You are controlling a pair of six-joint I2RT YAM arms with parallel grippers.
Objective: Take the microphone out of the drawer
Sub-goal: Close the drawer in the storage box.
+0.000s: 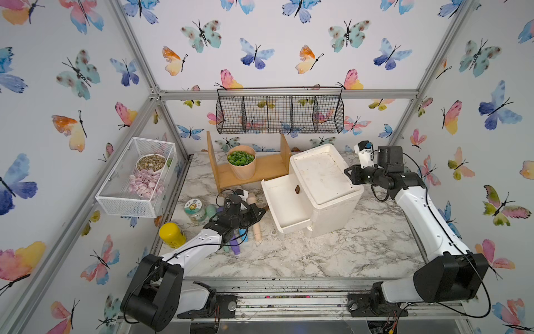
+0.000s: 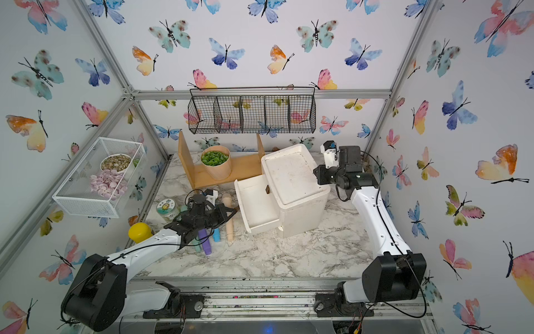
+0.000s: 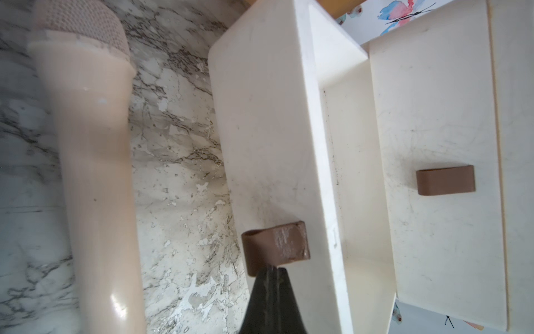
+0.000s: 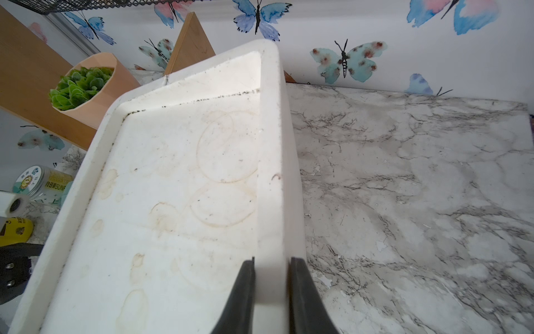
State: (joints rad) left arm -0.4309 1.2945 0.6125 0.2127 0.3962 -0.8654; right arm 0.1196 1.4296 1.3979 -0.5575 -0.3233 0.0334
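While I watch through the remote cameras, the marble table (image 1: pixel 332 254) fills the lower part of both top views. A white cabinet (image 1: pixel 323 176) stands on it near the back, and its top is a shallow, stained tray with a raised rim (image 4: pixel 271 173). Its lower drawer (image 1: pixel 284 202) is pulled out towards the left arm. The beige microphone (image 1: pixel 256 231) lies flat on the table, outside the drawer and just beside its front, with its mesh head pointing to the back wall. The right tool (image 4: pixel 271 266) pinches the cabinet's rim, one finger on each side. The left tool (image 3: pixel 271 274) has its fingers pressed together, with the tip right at the brown handle (image 3: pixel 274 245) on the drawer front. I cannot tell whether it touches the handle.
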